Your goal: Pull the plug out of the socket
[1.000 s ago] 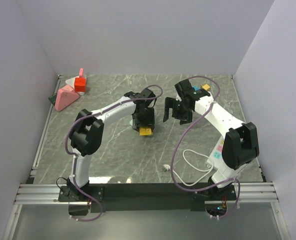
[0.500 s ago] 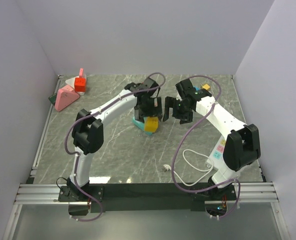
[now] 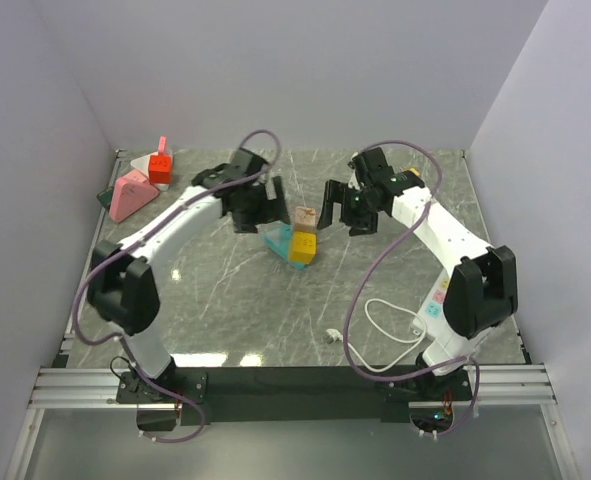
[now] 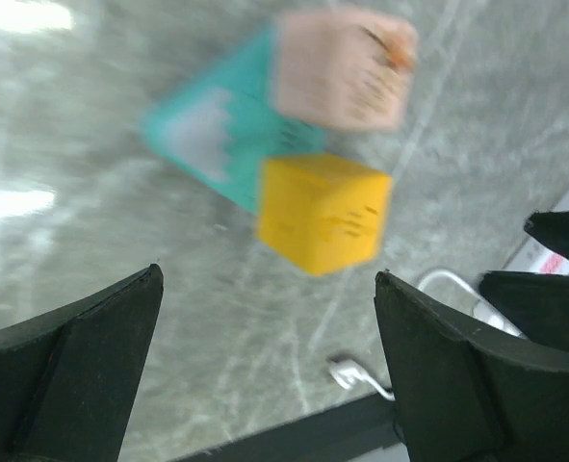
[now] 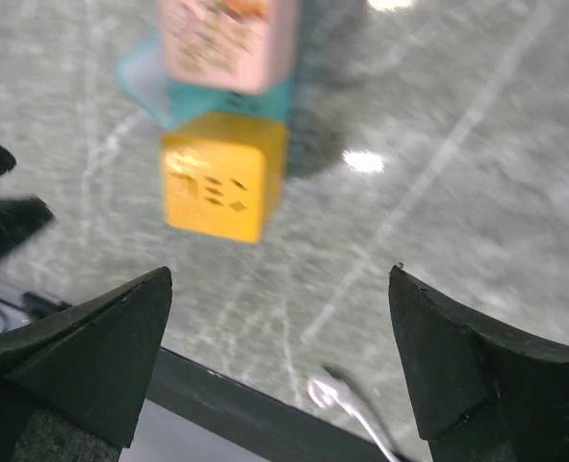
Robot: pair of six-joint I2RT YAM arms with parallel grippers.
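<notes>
The teal socket [image 3: 278,240] lies on the table [image 3: 205,300], with a yellow plug [image 3: 300,250] and a pink plug [image 3: 304,216] both touching it and apparently not yet pulled free. The left gripper [image 3: 260,208] hovers just left of the socket, jaws wide open and empty. The right gripper [image 3: 343,212] hangs just right of it, jaws likewise spread, holding nothing. Bracing the socket, gripping a plug and pulling seem left.

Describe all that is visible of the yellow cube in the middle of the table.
The yellow cube looks like matte plastic, with small dark slots on one face. It sits near the middle of the table, set against a teal base, with a pink cube just beyond it. Nothing grips it.
</notes>
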